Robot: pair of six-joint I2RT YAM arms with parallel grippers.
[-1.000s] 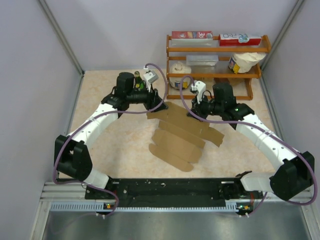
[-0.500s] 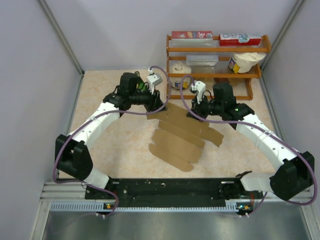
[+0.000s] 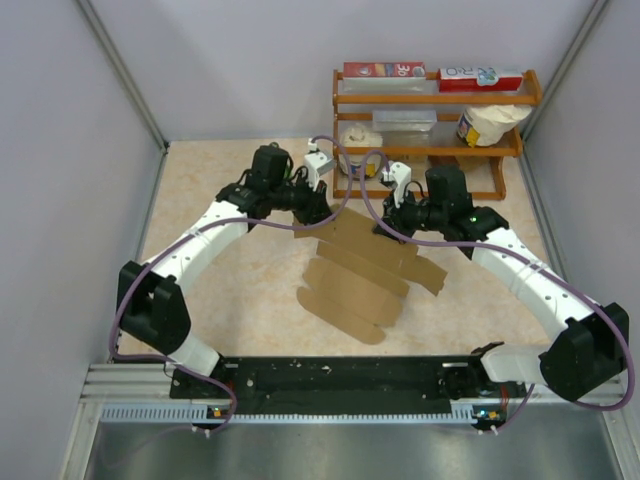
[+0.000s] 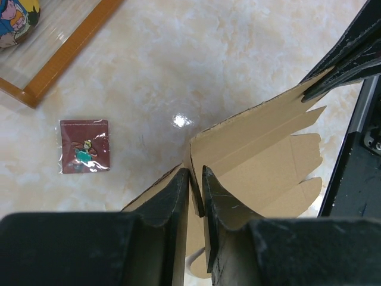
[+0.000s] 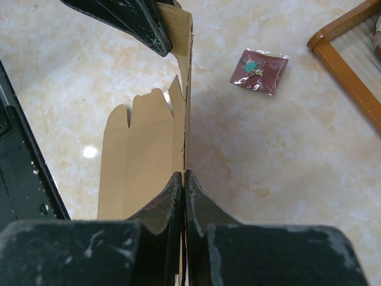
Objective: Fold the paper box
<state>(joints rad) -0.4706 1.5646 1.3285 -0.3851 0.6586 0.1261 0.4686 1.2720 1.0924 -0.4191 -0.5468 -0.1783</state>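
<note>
- Currently, paper box (image 3: 352,272): plain brown cardboard sheet with rounded flaps, lying mid-table (image 3: 230,270) between the two arms; its far strip stands upright off the surface.
- Left gripper (image 4: 195,189): at the left end of the upright strip; fingers narrow, with the cardboard edge in the slim gap. Whether they pinch it firmly cannot be told.
- Right gripper (image 5: 183,186): at the right end of the strip; fingers pressed together on the cardboard edge.
- Small dark-red card (image 4: 84,146): flat on the table beyond the box, near the wooden rack (image 3: 430,100), touching neither.

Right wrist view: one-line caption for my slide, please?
Right gripper shut on the upright edge of the paper box, a dark-red card lying apart on the marbled table.
</note>
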